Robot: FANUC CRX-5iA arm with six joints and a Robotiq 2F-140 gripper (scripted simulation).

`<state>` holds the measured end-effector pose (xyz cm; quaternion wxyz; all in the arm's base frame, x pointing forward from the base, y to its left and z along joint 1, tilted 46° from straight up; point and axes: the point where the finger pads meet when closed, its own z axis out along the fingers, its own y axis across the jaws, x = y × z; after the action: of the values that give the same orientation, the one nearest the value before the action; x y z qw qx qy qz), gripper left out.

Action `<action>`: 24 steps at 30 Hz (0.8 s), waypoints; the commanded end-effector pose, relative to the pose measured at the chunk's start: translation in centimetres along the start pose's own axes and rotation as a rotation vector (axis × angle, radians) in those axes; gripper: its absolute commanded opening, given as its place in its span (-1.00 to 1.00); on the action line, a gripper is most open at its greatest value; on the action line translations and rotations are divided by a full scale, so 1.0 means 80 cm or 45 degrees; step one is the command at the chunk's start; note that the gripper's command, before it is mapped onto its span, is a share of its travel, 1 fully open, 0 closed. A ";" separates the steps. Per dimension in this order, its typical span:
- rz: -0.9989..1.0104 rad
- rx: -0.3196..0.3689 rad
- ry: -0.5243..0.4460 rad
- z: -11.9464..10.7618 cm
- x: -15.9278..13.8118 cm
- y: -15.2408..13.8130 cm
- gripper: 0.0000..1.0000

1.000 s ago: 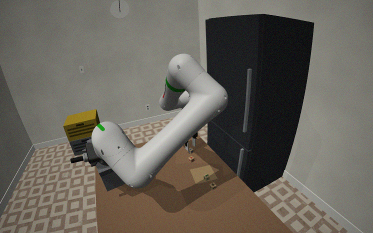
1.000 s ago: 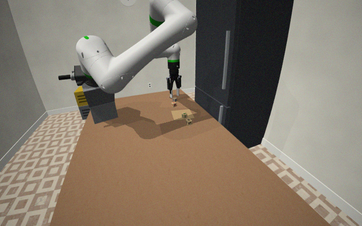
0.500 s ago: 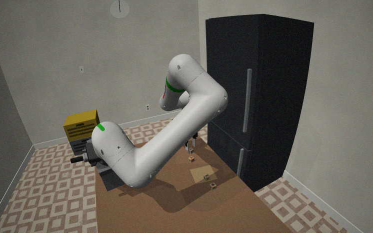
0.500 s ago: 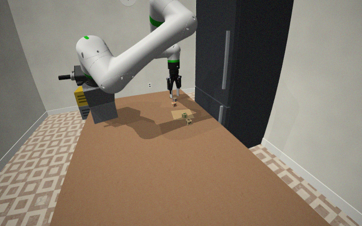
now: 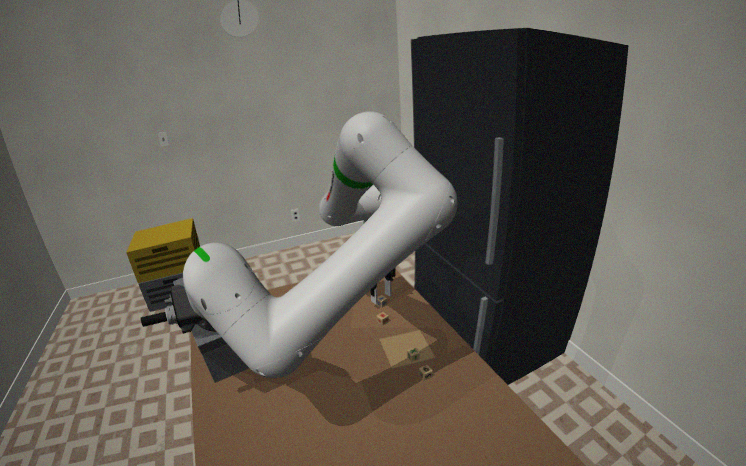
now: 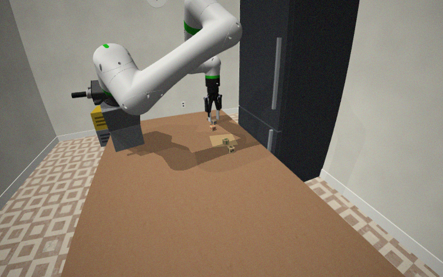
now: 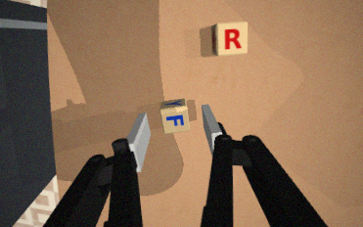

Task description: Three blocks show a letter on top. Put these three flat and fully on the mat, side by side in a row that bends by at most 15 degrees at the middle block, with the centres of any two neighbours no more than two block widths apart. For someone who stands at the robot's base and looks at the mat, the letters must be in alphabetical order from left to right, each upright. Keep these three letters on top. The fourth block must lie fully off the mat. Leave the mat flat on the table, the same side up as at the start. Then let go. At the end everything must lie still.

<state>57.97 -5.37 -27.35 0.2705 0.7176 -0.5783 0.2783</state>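
- Trouble could start at the F block [image 7: 175,118], which sits on the table [image 6: 216,213] near the fridge [image 6: 298,68], well off the mat [image 5: 402,347]. The gripper [image 7: 174,126] is down around it with fingers spread and the block between them; the gap is only somewhat wider than the block.
- Alignment looks slightly off: the block appears closer to one finger [image 7: 210,124] than the other. I'd guess closing might bring one fingertip against it first and tip or skid it.
- Orientation matters. The F reads a bit skewed to the jaws, so a squeeze could twist it, and the letter may end up crooked on the mat.
- Close by lies the R block [image 7: 230,38], also off the mat. A swing towards the mat might brush it.
- One block [image 5: 413,353] rests on the mat near its edge, another [image 5: 426,371] just beyond; their letters are too small to read, so which one must stay off I cannot tell.
- Clearance to the fridge looks tight for the wrist.
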 end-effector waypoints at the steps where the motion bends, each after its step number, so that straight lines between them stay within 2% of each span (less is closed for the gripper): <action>1: 0.000 0.001 0.000 0.011 0.000 0.000 -0.20; 9: 0.000 0.001 0.000 0.028 0.000 0.000 -0.20; 24: 0.000 0.001 0.000 0.031 0.000 0.000 -0.20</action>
<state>58.19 -7.14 -29.08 0.2704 0.7176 -0.5783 0.2785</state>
